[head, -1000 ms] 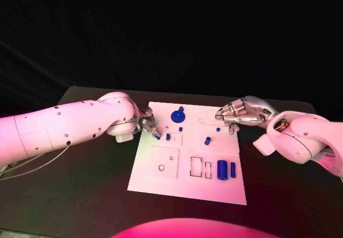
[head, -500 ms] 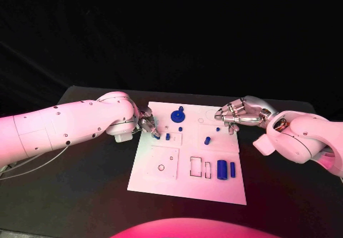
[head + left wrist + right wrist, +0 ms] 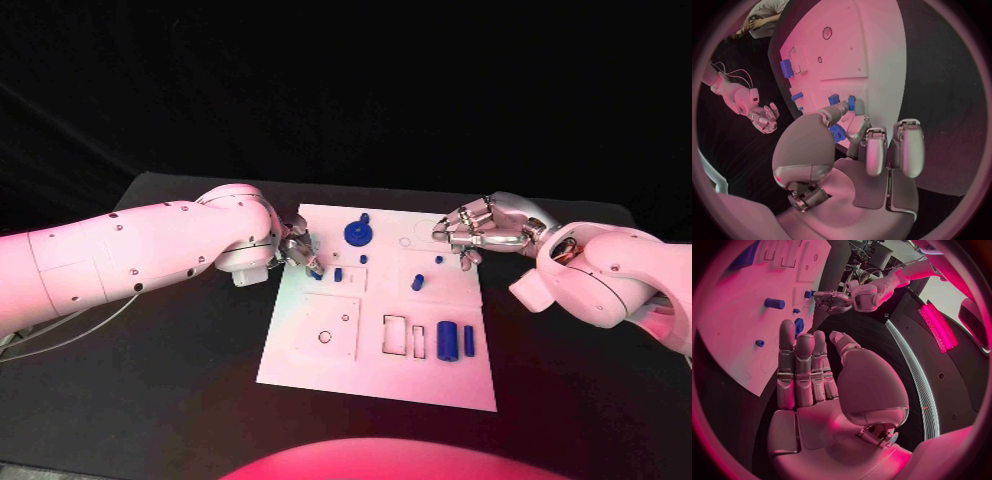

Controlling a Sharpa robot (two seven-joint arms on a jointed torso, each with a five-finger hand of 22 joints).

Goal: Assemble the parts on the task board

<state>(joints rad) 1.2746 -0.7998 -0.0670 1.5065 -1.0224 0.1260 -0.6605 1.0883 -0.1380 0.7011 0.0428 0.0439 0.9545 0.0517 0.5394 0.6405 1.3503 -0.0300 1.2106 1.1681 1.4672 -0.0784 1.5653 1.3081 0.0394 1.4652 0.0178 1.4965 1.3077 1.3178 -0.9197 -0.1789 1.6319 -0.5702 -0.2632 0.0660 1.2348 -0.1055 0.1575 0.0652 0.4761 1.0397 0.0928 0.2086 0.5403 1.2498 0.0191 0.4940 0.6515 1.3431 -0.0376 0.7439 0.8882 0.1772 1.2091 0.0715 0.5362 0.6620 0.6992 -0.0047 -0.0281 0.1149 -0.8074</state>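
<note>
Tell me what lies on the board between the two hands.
In the head view, between the left hand and right hand: the round blue part and small blue pegs on the task board.

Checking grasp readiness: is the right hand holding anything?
No. The right hand is empty, its fingers extended together over the task board.

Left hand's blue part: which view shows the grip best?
The left wrist view: the left hand pinches the small blue part at its fingertips. The head view shows a blue speck; the right wrist view shows it far off.
</note>
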